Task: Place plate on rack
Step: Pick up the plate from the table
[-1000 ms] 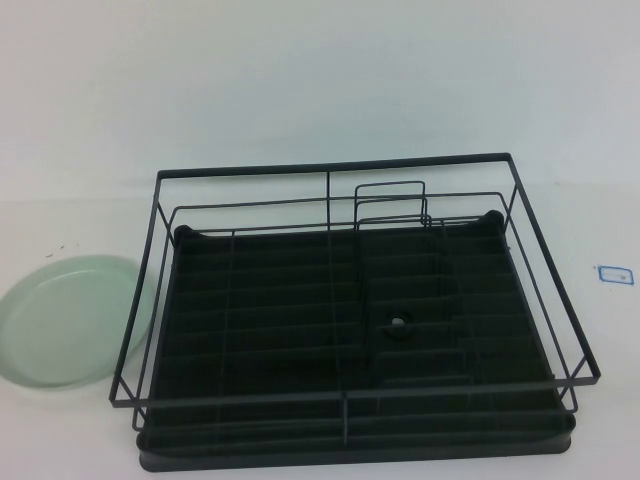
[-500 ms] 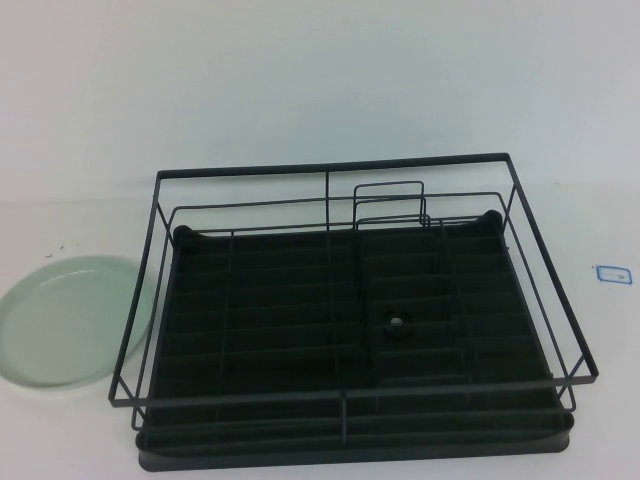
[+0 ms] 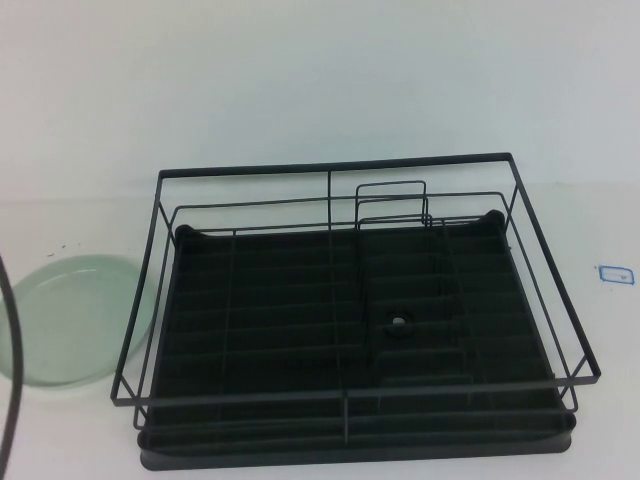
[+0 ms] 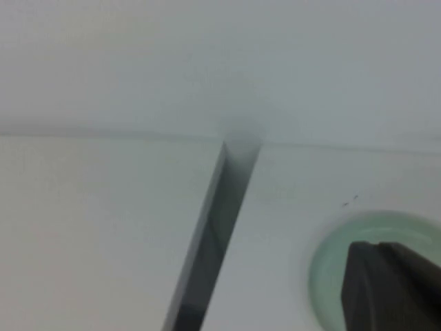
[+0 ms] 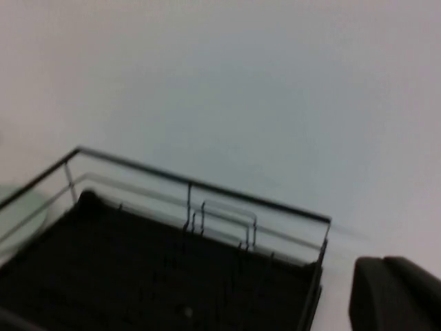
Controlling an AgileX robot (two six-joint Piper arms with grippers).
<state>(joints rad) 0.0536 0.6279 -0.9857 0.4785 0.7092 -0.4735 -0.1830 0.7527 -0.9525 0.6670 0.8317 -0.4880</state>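
High view shows the mint plate (image 3: 70, 318) flat on the table (image 3: 300, 90), touching the rack's (image 3: 350, 320) left side, not yet racked. My left pincer (image 4: 393, 286) is held up high, short of the plate; my right pincer (image 5: 396, 293) sits by the rack's right end. Both are clenched.

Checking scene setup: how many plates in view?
1. The plate lies flat on the table left of the rack, none inside it. Left claw is up in the air, short of the plate; right claw is near the rack's right side.
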